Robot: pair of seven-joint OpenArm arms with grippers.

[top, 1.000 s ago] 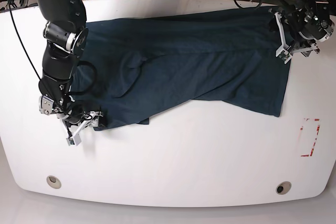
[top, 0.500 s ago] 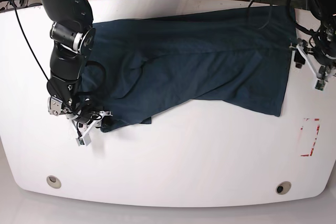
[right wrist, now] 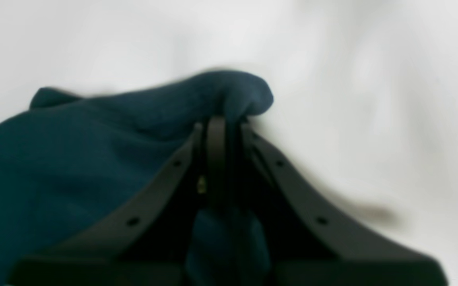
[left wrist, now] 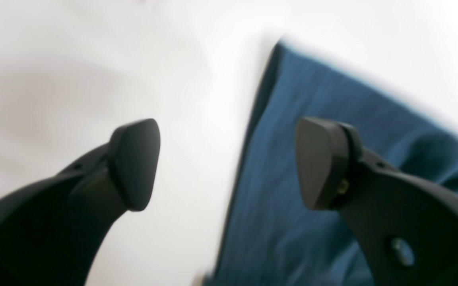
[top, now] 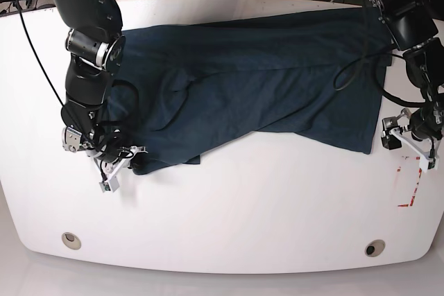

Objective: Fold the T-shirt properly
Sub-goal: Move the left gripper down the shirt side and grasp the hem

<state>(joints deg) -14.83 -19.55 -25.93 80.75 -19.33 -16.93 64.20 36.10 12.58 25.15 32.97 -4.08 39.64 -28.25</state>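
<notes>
T-shirt pinched in right jaws; left jaws wide apart, holding nothing.

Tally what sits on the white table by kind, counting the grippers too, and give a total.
T-shirt: 1
Grippers: 2, the right gripper with jaws shut on the shirt's corner, the left gripper with jaws open beside the hem
Round table holes: 2
Red-marked rectangle: 1
Total: 6

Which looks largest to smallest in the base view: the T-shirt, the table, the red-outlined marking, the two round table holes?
1. table
2. T-shirt
3. red-outlined marking
4. round table holes and: they look alike, so they share last place.
</notes>
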